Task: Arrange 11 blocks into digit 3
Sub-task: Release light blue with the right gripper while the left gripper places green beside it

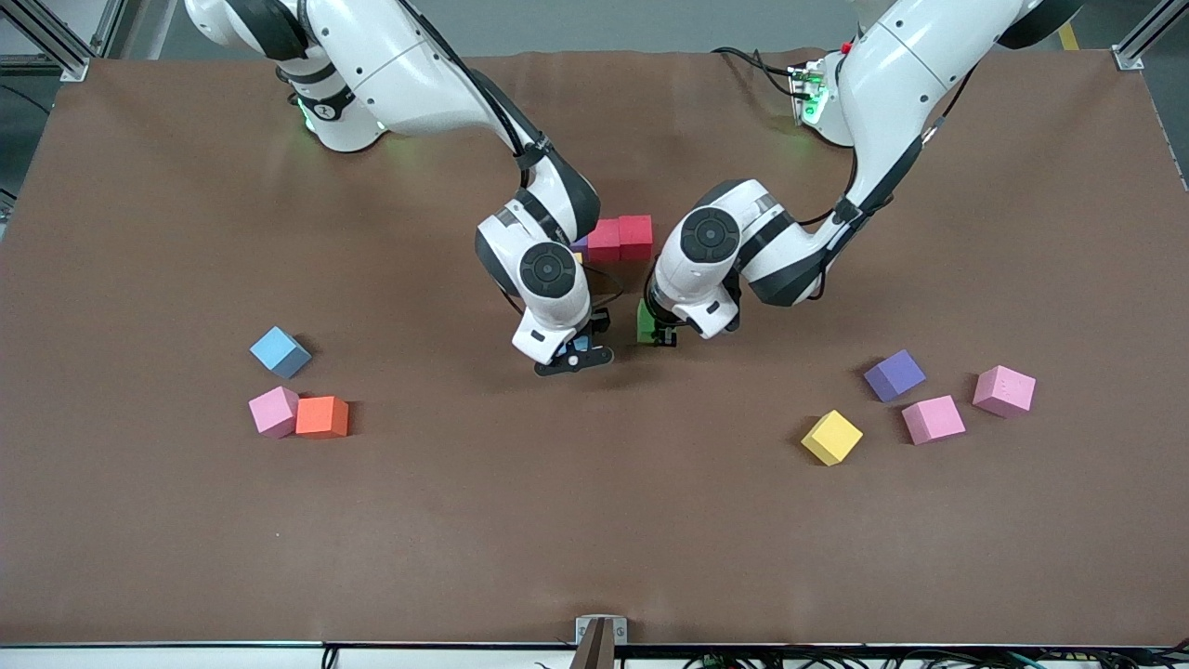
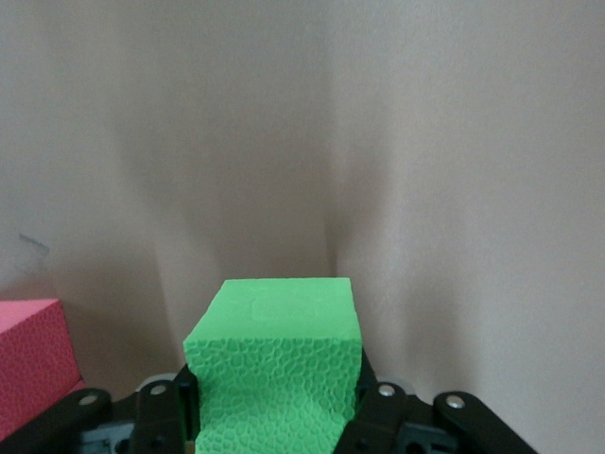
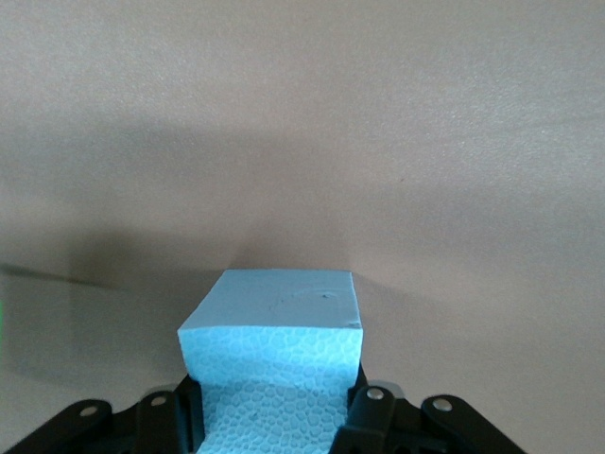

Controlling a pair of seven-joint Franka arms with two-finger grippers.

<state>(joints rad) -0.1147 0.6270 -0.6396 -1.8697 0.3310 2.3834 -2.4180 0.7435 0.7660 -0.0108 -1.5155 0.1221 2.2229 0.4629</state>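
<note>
My left gripper (image 1: 661,334) is shut on a green block (image 1: 646,321), low over the table's middle; the left wrist view shows the green block (image 2: 274,355) between the black fingers (image 2: 170,416). My right gripper (image 1: 576,355) is shut on a light blue block (image 3: 274,345), low over the table beside the left gripper. Two touching red blocks (image 1: 620,238) lie farther from the camera, between the two wrists. A purple block (image 1: 580,243) and a yellow sliver touch them, mostly hidden by the right arm. One red block's corner shows in the left wrist view (image 2: 28,364).
Toward the right arm's end lie a light blue block (image 1: 279,351), a pink block (image 1: 273,412) and an orange block (image 1: 321,417). Toward the left arm's end lie a purple block (image 1: 894,375), a yellow block (image 1: 831,437) and two pink blocks (image 1: 933,419), (image 1: 1003,390).
</note>
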